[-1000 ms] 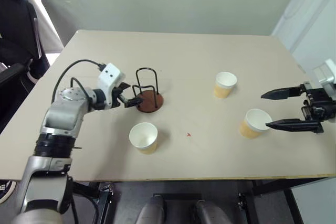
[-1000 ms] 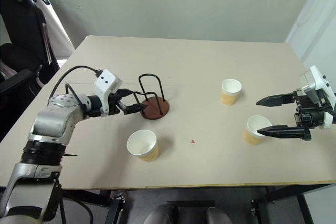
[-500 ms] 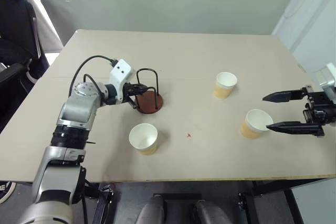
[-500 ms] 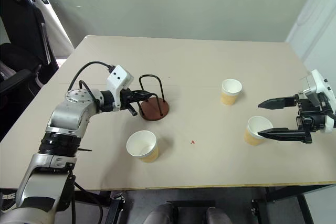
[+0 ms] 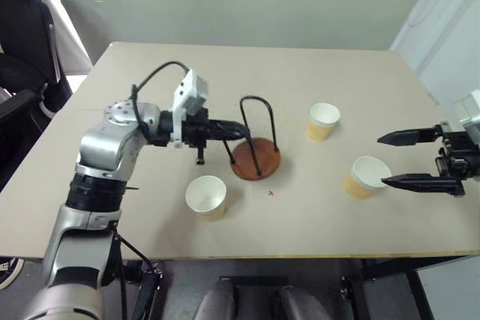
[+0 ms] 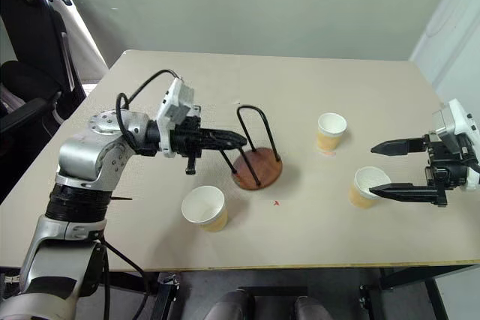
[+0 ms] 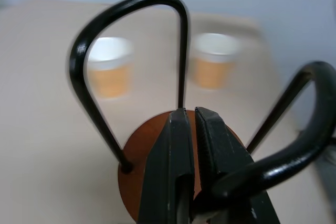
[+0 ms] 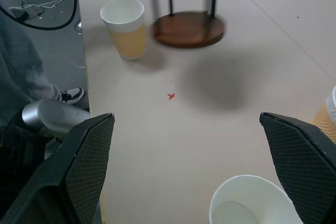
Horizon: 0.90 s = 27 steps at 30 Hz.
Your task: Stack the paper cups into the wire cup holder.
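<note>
Left eye view — left claw clamping wire cup holder, mid-table

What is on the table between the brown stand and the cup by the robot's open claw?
Just bare table with a tiny red mark, seen from the head views.

Overhead stereo pair; 2 wrist close-ups

- Wire cup holder: round reddish-brown base, black wire loops, tilted, mid-table.
- Three paper cups (tan, white inside), upright, empty: near-left, far-right, near-right.
</note>
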Tool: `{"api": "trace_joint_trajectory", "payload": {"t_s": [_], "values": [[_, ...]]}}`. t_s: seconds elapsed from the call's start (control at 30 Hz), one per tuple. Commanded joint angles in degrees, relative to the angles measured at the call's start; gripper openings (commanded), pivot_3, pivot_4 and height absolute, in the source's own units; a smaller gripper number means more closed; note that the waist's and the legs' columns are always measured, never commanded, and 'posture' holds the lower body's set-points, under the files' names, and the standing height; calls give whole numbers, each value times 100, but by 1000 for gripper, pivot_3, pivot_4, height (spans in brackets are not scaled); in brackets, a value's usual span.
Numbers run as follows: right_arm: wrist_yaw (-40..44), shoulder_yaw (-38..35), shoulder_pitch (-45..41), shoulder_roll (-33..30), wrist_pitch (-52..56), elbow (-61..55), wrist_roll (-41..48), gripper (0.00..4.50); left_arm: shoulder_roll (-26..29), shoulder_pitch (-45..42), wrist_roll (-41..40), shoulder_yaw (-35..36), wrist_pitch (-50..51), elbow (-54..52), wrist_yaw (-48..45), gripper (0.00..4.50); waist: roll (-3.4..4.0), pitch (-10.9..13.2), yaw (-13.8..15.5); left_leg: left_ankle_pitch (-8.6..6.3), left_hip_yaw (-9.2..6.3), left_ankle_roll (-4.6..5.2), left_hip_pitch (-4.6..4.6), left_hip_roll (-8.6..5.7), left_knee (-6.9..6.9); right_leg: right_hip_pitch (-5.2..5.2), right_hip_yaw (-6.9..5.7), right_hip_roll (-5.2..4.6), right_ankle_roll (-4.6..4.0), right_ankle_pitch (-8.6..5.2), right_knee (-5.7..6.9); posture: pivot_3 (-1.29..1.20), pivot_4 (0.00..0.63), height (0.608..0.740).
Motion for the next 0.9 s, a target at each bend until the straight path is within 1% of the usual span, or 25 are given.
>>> {"api": "trace_joint_trajectory", "payload": {"t_s": [0.03,0.2,0.27,0.5,0.7,0.9], "values": [[-69,-461,98,-111,24,-213,160,4500,-84,-302,76,-320,-493,-166,-563,13,0,0,12,-1,0,1,-1,0,3,0,0,0,0,0,0,0,150,740],[-174,-695,349,-91,123,-418,222,4500,-395,-673,436,-831,-1427,339,-1322,13,0,0,27,-6,-1,11,-1,1,10,2,0,-2,4,3,1,0,150,740],[-219,-753,418,-91,152,-484,257,4500,-415,-776,431,-1006,-1646,497,-1462,13,0,0,22,-8,-1,13,-1,1,9,4,0,-2,4,3,1,0,150,740],[-398,-1202,880,-40,337,-812,347,4500,-204,-1057,90,-2066,-2720,1057,-1485,13,1,0,21,-10,-1,15,-10,1,6,-3,0,-2,5,3,0,0,150,740],[-542,-1560,1229,6,499,-1109,488,4500,-199,-1057,-370,-2521,-3265,1438,-1485,13,3,0,44,-16,0,20,-21,0,8,-9,0,-3,9,1,-4,0,150,740],[-679,-1649,1345,19,558,-1233,581,4500,-361,-1272,-126,-2884,-3893,2107,-1485,13,4,0,46,-16,-1,20,-19,0,8,-8,-1,-3,9,0,-2,0,150,740]]}}
